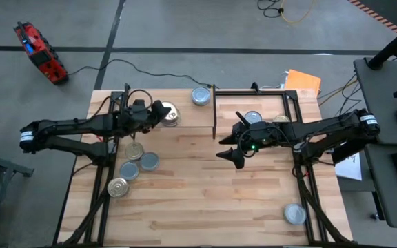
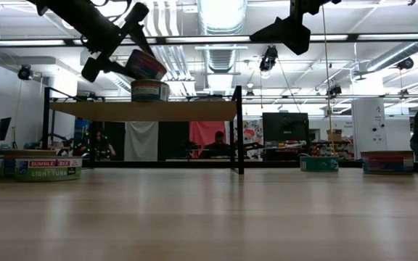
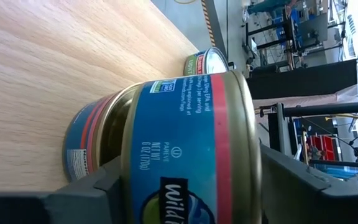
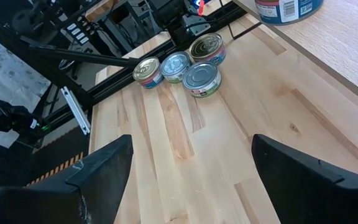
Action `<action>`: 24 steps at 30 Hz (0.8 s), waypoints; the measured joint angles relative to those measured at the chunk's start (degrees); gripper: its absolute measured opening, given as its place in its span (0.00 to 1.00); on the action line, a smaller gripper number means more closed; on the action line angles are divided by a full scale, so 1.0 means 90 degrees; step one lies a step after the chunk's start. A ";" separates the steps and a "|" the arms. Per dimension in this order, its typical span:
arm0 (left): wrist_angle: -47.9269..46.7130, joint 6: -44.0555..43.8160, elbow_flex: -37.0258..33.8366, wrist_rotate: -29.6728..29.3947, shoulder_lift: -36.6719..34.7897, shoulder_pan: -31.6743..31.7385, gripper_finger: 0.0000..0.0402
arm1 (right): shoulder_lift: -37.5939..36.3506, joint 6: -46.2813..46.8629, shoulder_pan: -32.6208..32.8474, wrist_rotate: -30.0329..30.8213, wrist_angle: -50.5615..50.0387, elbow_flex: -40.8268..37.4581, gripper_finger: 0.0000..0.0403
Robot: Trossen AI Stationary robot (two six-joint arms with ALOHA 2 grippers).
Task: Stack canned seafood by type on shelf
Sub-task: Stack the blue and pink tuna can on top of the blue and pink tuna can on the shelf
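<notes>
We see a blue-labelled tin point(image 2: 145, 65) tilted between the left tool point(image 1: 158, 114) fingers, just above another tin point(image 2: 149, 90) on the shelf point(image 1: 188, 116); whether it is gripped or just freed we cannot tell. A silver tin point(image 1: 200, 96) sits further along. Seven tins point(image 1: 134, 167) wait below, one point(image 1: 295, 213) near the tabletop point(image 1: 205, 200) front edge. The right tool point(image 1: 231, 147) hangs wide and empty over bare board. We judge most stacking remains.
</notes>
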 joint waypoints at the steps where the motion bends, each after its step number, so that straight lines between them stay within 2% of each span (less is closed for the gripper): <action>1: 0.0000 0.0002 0.0000 0.0000 0.0000 0.0000 0.64 | 0.0000 0.0008 0.0000 0.0000 0.0000 0.0000 0.79; 7: 0.0002 0.0007 0.0000 0.0031 -0.0005 0.0000 0.69 | 0.0000 0.0021 0.0000 0.0005 -0.0002 0.0000 0.81; 24: 0.0355 -0.0013 0.0000 0.0168 -0.0007 0.0000 0.70 | 0.0001 0.0024 0.0000 0.0023 -0.0001 0.0000 0.81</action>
